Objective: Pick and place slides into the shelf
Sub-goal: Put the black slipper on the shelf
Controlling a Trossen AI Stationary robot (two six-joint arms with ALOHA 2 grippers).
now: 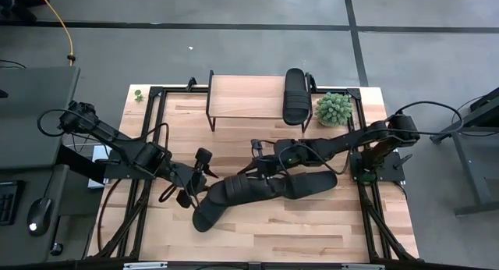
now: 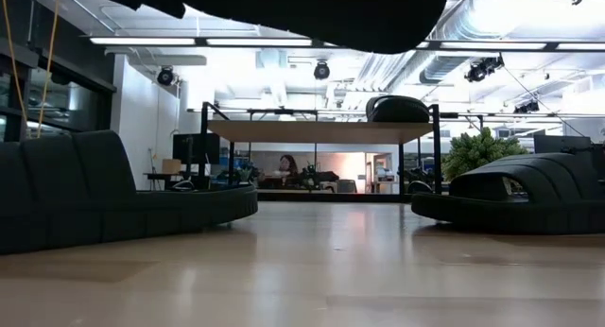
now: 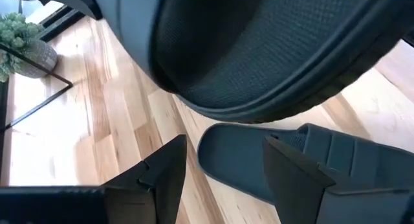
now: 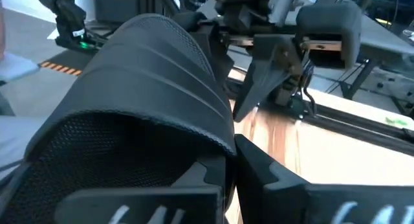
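Left slide (image 2: 113, 190): lies flat on the worktop (image 1: 257, 239), nearest the front edge. We judge it not yet handled.
Left gripper (image 1: 195, 179): hovers well above the left slide, at the left end of the held slide. Its jaws stand apart and hold nothing.
Held slide (image 4: 149, 88): it is raised clear of the worktop, across the middle and above the left slide. In the low view only its dark underside shows, along the top.
Right gripper (image 1: 261, 170): reaches in from the right to the middle of the worktop. Its jaws are together, clamped on the held slide near the strap.
Right slide (image 2: 529, 190): rests flat on the worktop on the right, apart from the left slide. Nothing touches it.
Shelf (image 1: 242, 98): stands at the far edge of the worktop. Most of its wooden top is bare.
Shelf slide (image 1: 295, 94): sits on the right end of the shelf top, lying front to back.
Plant (image 1: 335, 108): stands just beside the right end of the shelf. We judge it no obstruction so far.
Progress: one slide of four is placed and a second is in carriage, not yet at the shelf.
Outstanding: the held slide has still to be set down, and the two worktop slides remain to be picked and placed. We judge the task under halfway.
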